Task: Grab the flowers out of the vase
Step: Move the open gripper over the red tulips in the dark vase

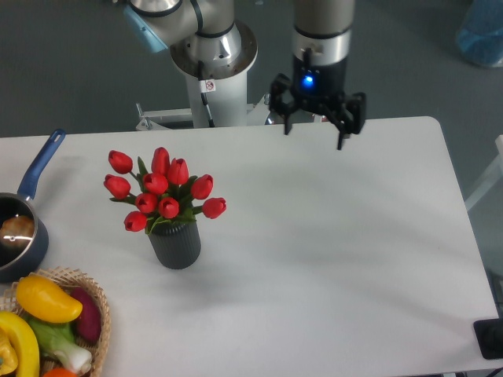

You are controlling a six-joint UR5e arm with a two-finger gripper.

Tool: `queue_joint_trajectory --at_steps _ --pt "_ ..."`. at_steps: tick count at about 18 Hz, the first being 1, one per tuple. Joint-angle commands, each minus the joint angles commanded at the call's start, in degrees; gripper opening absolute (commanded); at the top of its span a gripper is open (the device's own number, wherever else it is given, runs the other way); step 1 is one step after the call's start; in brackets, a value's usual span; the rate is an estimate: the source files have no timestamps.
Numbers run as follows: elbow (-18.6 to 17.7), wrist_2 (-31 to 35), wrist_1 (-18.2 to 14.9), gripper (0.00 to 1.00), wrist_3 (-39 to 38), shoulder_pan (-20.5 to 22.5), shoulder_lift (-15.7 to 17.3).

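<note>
at the far left edge of the white table [330, 259] sits a saucepan [17, 228] with a blue handle pointing toward the far side, something pale and brownish inside it. just near of the pan, in the near left corner, a wicker basket [98, 302] holds vegetables: a yellow pepper, a dark purple piece, a green and white one.

to the right of the pan and basket stands the vase [176, 243], dark grey and ribbed, upright on the table. the flowers [161, 194] are in it, red buds with green leaves spread above its mouth; the stems are hidden inside. nothing lies between the vase and the open table to its right.

further right and at the far edge, the gripper [315, 135] hangs above the table's far border, fingers pointing down and spread apart, holding nothing, a blue light lit on its body. it is well apart from the flowers. behind it stands the robot's white base [212, 75].
</note>
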Motion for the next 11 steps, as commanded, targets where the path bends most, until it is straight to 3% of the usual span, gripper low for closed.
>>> queue_joint_trajectory --at_steps 11 --pt "2.02 -2.46 -0.09 1.00 -9.50 -10.11 -0.79"
